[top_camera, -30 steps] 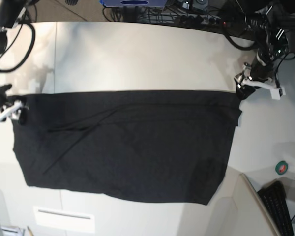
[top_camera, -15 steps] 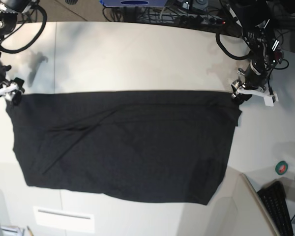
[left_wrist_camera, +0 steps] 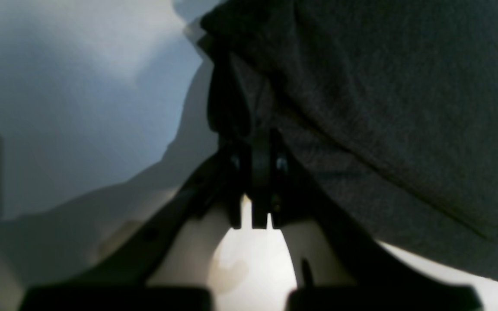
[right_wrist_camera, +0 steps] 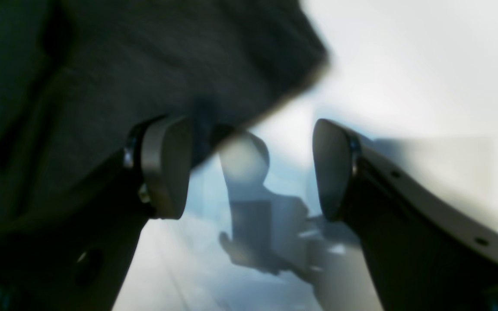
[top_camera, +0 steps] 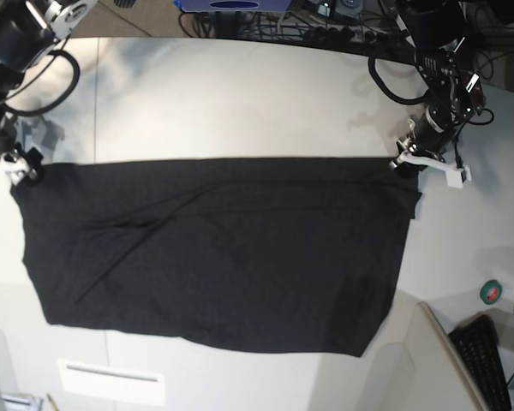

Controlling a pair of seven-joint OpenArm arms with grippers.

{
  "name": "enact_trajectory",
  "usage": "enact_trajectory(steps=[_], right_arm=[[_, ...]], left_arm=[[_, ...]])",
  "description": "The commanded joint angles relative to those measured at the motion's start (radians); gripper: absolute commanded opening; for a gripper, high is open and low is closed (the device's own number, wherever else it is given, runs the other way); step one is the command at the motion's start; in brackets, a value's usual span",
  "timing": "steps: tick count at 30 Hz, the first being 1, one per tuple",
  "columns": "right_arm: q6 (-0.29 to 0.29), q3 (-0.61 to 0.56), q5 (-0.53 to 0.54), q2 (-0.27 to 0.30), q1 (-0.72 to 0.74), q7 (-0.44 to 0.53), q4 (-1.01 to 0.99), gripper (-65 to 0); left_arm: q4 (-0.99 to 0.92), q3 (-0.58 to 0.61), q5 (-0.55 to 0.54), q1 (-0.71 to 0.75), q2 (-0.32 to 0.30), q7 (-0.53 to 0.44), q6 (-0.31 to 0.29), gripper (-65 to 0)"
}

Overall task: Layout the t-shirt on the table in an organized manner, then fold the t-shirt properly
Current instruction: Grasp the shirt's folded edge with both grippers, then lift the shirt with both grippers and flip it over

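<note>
T-shirt (top_camera: 214, 253) is spread flat on table (top_camera: 240, 94). Its far corner is pinched by left gripper (top_camera: 404, 163), jaws pressed together. Right gripper (right_wrist_camera: 249, 168) is held spread wide at the opposite corner, nothing gripped.

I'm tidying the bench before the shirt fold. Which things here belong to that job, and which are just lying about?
Belongs to the job:
- t-shirt
- table
- left gripper
- right gripper

Lying about:
- green tape roll
- keyboard
</note>
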Motion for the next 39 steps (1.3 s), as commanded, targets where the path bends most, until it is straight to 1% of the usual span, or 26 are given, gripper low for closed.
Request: enact_trajectory(steps=[1, 3, 5, 6, 9, 13, 15, 18, 19, 20, 22, 23, 24, 26, 27, 29, 32, 34, 36, 39], right_arm=[[0.009, 0.020, 0.009, 0.020, 0.019, 0.012, -0.008, -24.5], [0.009, 0.061, 0.009, 0.018, 0.027, 0.012, -0.023, -24.5], [0.009, 0.078, 0.009, 0.015, 0.027, 0.008, -0.022, -24.5], [0.006, 0.081, 0.009, 0.008, 0.026, 0.010, -0.023, -24.5], [-0.013, 0.081, 0.007, 0.008, 0.026, 0.012, -0.038, -24.5], [-0.013, 0.081, 0.007, 0.020, 0.059, 0.018, -0.114, -24.5], [-0.013, 0.080, 0.007, 0.037, 0.067, 0.047, -0.163, -24.5], [-0.013, 0.077, 0.007, 0.041, 0.078, 0.084, -0.203, -25.8], [-0.013, 0.077, 0.007, 0.041, 0.078, 0.088, -0.203, -29.4], [-0.013, 0.075, 0.007, 0.041, 0.078, 0.088, -0.203, -34.7], [-0.013, 0.075, 0.007, 0.043, 0.079, 0.088, -0.203, -50.4], [-0.013, 0.075, 0.007, 0.043, 0.081, 0.088, -0.203, -59.3], [-0.013, 0.075, 0.007, 0.043, 0.082, 0.084, -0.201, -65.0], [-0.013, 0.074, 0.007, 0.052, 0.093, 0.079, -0.200, -65.0], [-0.013, 0.074, 0.007, 0.060, 0.098, 0.061, -0.198, -65.0], [-0.013, 0.074, 0.007, 0.064, 0.104, -0.010, -0.146, -65.0], [-0.014, 0.074, 0.007, 0.057, 0.101, -0.157, 0.049, -65.0], [-0.014, 0.074, 0.005, 0.032, 0.105, -0.240, 0.172, -65.0], [-0.014, 0.066, 0.005, 0.023, 0.127, -0.308, 0.296, -65.0], [-0.017, -0.034, 0.002, 0.034, 0.182, -0.383, 0.396, -65.0]], left_arm=[[0.011, -0.001, 0.005, -0.006, -0.022, 0.006, 0.007, -65.0], [0.013, 0.000, 0.005, -0.003, -0.027, 0.007, 0.007, -65.0], [0.017, -0.001, 0.005, 0.003, -0.028, 0.007, 0.007, -65.0], [0.017, -0.003, 0.005, 0.005, -0.028, 0.007, 0.007, -65.0], [0.017, -0.003, 0.005, 0.007, -0.030, 0.007, 0.007, -65.0], [0.019, 0.002, 0.005, 0.005, -0.030, 0.007, 0.007, -65.0], [0.019, 0.005, 0.005, 0.003, -0.030, 0.007, 0.007, -65.0], [0.019, 0.005, 0.005, 0.003, -0.030, 0.007, 0.007, -65.0], [0.019, 0.005, 0.005, 0.005, -0.030, 0.007, 0.007, -65.0], [0.019, 0.005, 0.005, 0.005, -0.030, 0.007, 0.007, -65.0], [0.019, 0.005, 0.005, 0.007, -0.030, 0.007, 0.007, -65.0], [0.019, 0.005, 0.007, 0.007, -0.030, 0.007, 0.007, -65.0], [0.019, 0.005, 0.011, 0.007, -0.030, 0.009, 0.007, -65.0], [0.022, 0.005, 0.013, 0.008, -0.030, 0.009, 0.010, -65.0], [0.033, 0.005, 0.013, 0.008, -0.030, 0.012, 0.013, -65.0], [0.074, 0.000, 0.013, 0.008, -0.031, 0.067, 0.015, -65.0], [0.205, -0.004, 0.011, 0.008, -0.044, 0.185, 0.015, -65.0], [0.289, -0.004, 0.007, 0.005, -0.048, 0.239, 0.015, -65.0], [0.361, -0.004, 0.007, -0.010, -0.050, 0.286, 0.015, -65.0], [0.435, -0.003, 0.013, -0.095, -0.050, 0.375, 0.015, -65.0]])
